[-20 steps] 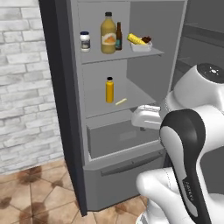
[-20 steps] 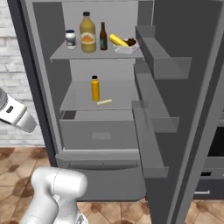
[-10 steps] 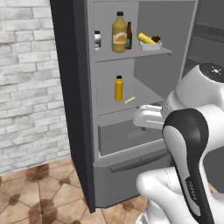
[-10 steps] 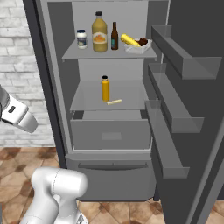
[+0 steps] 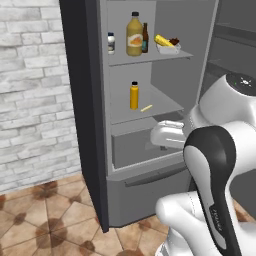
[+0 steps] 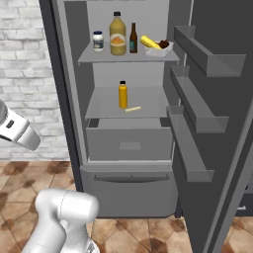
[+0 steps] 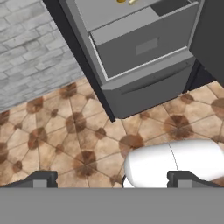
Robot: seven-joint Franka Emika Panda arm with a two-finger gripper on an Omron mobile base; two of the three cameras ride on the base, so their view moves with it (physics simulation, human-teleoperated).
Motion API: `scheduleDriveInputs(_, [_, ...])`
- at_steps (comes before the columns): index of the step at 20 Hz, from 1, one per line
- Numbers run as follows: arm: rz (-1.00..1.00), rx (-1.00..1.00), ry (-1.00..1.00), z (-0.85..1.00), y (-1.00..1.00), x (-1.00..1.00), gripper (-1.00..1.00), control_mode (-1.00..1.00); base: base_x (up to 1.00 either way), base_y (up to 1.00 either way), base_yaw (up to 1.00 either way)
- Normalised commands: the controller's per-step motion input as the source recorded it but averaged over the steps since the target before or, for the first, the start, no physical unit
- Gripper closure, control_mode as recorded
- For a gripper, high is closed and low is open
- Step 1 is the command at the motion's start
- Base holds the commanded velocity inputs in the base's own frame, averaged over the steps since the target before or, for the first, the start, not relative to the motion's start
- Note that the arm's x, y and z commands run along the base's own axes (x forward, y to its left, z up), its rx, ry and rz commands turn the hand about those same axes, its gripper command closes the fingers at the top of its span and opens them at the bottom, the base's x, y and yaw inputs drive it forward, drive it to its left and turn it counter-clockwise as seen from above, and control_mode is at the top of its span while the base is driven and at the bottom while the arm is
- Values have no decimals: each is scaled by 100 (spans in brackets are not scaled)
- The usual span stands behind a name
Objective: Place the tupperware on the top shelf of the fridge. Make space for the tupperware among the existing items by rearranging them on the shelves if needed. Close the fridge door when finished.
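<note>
base has rolled left, fridge (image 6: pixel 69 123) now right of frame. tupperware (image 6: pixel 157 48) already on top shelf (image 6: pixel 128 55) beside brown bottle (image 6: pixel 133 38). gripper (image 7: pixel 112 178) wide open, empty. door (image 6: pixel 217 123) still unshut.

The arm (image 5: pixel 212 165) rises from the lower right of the left base view, its dark elbow joint bent at centre right and a white link reaching left toward mid-frame. In the right base view a white link shows at the left edge. In the hand view the claw (image 7: pixel 111 178) points down, its two dark tips far apart at the bottom, holding nothing.
</note>
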Motion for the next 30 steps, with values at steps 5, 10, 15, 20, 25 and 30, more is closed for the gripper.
scheduleDriveInputs(5, [0,0,0,0,0,-7,-100,-100,0,0,0])
scheduleDriveInputs(10, [-16,3,-25,3,-81,-100,-100,-100,0,0,0])
scheduleDriveInputs(15, [-11,7,-27,25,-100,-89,-100,-100,0,0,0])
scheduleDriveInputs(20, [-10,10,-13,5,-100,-20,-100,-100,0,0,0])
scheduleDriveInputs(25, [1,5,0,0,-91,4,-100,-100,0,0,0])
scheduleDriveInputs(30, [3,1,-1,-1,-87,-4,-100,-100,0,0,0])
